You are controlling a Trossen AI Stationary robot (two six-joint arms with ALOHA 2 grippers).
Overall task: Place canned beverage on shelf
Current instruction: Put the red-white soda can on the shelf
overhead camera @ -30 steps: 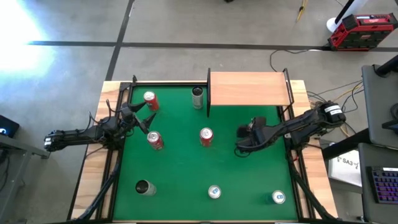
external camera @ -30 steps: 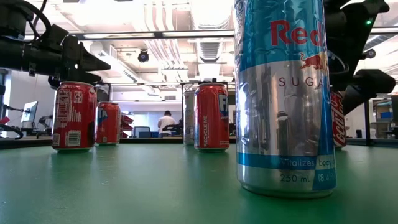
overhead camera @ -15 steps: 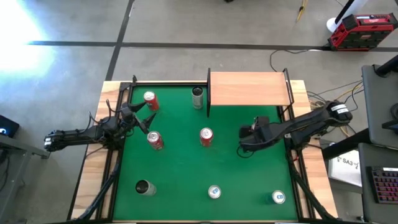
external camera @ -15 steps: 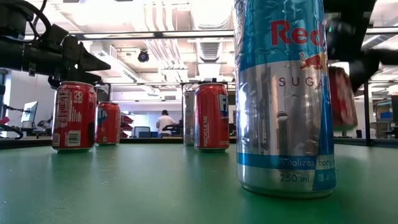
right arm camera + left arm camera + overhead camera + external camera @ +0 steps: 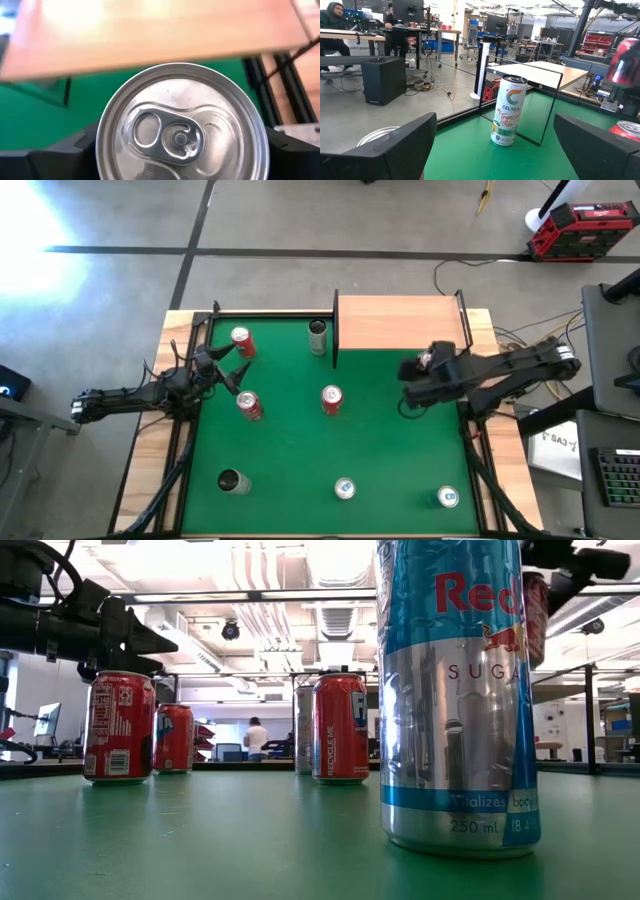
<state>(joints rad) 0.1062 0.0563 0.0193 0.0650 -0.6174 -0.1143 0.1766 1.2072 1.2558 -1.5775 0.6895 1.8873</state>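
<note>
In the low view the nearest thing is the tall blue-and-silver can filling the right of centre; behind it, at the upper right edge of the frame, you see the red can off the mat and gripped from above. That is the task's can, and you are in the carry. The right gripper, right of centre in the high view, is pinching the can by its sides — in the right wrist view the silver lid fills the lower frame with a dark finger pressed against each flank. The can hangs just beside the near edge of the shelf, the light-wood board at top centre of the high view; whether it overlaps the board already cannot be told. Keep the can upright and the grip unchanged while you travel. Judged from the low view, the can's base looks high enough to clear the board, but confirm this before crossing the edge. Steer between the black side rails — the right-hand rail lies close to the arm, so hold a line toward the middle of the board. Lower until the base seats flat, then release and withdraw straight up so the fingers do not drag the can over. The white can stands on the mat just outside the shelf's left rail; stay away from it. The left gripper waits at the left of the mat with its fingers spread, near two red cans, and needs no action.
</note>
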